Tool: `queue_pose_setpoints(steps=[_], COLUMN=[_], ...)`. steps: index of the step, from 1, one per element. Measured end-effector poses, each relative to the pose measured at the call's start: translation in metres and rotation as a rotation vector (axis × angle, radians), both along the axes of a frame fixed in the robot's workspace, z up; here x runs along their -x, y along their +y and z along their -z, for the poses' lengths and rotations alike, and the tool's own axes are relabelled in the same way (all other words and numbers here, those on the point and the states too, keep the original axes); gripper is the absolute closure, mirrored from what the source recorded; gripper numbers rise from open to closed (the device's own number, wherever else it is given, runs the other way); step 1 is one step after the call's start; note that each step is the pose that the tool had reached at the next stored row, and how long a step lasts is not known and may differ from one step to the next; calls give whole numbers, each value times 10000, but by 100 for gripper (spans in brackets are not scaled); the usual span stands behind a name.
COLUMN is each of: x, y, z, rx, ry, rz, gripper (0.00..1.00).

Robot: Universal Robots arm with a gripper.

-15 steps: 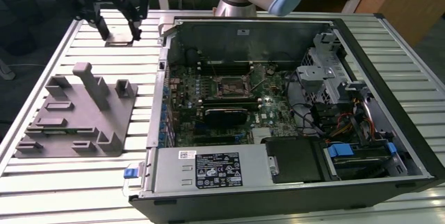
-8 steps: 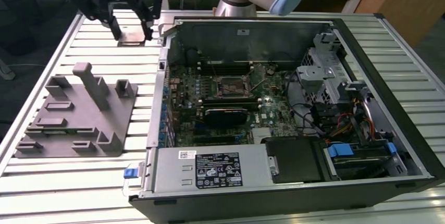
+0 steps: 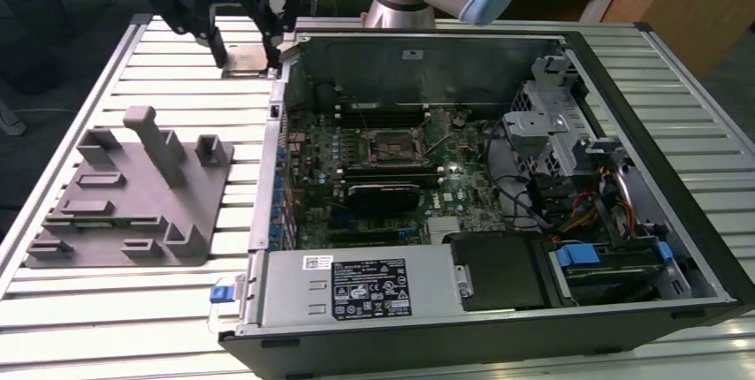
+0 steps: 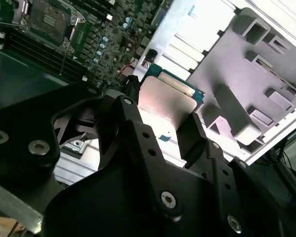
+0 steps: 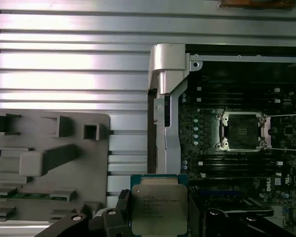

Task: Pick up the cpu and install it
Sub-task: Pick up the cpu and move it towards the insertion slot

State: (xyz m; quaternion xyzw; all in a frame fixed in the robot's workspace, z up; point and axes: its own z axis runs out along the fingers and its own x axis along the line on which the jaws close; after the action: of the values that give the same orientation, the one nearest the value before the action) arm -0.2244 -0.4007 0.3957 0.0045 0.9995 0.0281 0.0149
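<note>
Black gripper (image 4: 160,104), seen closest in the second wrist view, is narrowed onto the cpu (image 5: 159,210), which is clasped by two opposite edges at the slatted table (image 3: 118,318), just outside the open computer case (image 3: 472,345). Slipping or tilting is judged possible with so thin an edge grip, and pins of the bare socket (image 3: 394,146) could be bent by a skewed placement. Counted, largest first: one slatted table, one open computer case, one grey moulded fixture (image 3: 118,212), one bare socket, one cpu.

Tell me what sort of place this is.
Likely a robotics lab bench for PC assembly: an open computer case on a slatted metal table, a grey fixture tray, and a robot tool at a cpu.
</note>
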Motion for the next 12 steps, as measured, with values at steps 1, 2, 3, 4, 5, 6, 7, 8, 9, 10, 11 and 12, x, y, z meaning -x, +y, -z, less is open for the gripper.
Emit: queue_pose_setpoints(steps=[1, 2, 3, 4, 5, 6, 7, 8, 9, 10, 11, 12], x=[-22, -42, -64, -86, -108, -129, -149, -169, -191, -212, -233, -255], y=[1, 2, 3, 4, 4, 5, 6, 7, 8, 9, 10, 11], z=[0, 0, 0, 0, 0, 0, 0, 0, 0, 0, 0, 0], rx=[0, 0, -1, 0, 0, 0, 0, -1, 0, 0, -1, -1], ry=[0, 0, -1, 0, 0, 0, 0, 0, 0, 0, 0, 0], rz=[0, 1, 1, 1, 1, 1, 0, 1, 1, 0, 1, 1], gripper=[45, 45, 45, 45, 45, 45, 45, 45, 45, 45, 45, 45])
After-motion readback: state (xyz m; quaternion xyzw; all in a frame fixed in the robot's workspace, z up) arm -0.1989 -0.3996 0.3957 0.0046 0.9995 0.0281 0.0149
